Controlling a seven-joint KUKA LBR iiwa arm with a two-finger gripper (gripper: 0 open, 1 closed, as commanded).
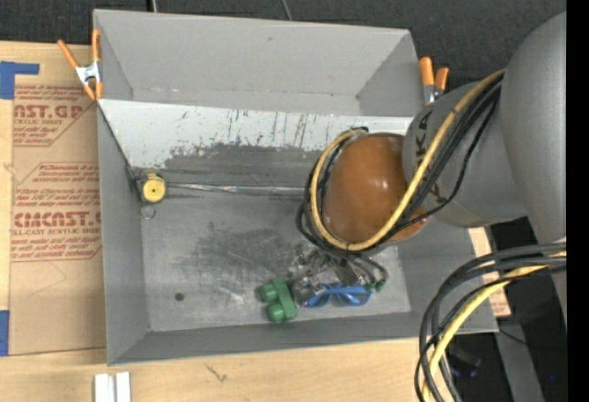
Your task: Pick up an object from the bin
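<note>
Gripper (315, 275) sits low beside green block (277, 300) and blue piece (337, 296); its opening cannot be told; nothing lifted yet.

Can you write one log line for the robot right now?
hand: lower right of bin | beside it: green blocky piece, blue looped thing | far left: yellow round thing | holding: cannot tell

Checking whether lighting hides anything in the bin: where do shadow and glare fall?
Camera view: no hard glare; the bin is brightest on its back wall and darker on its left wall. No clear shadow of the arm dims the near right corner, around the claw, the green piece and the blue piece. The yellow disc by the left wall is plainly lit.
</note>
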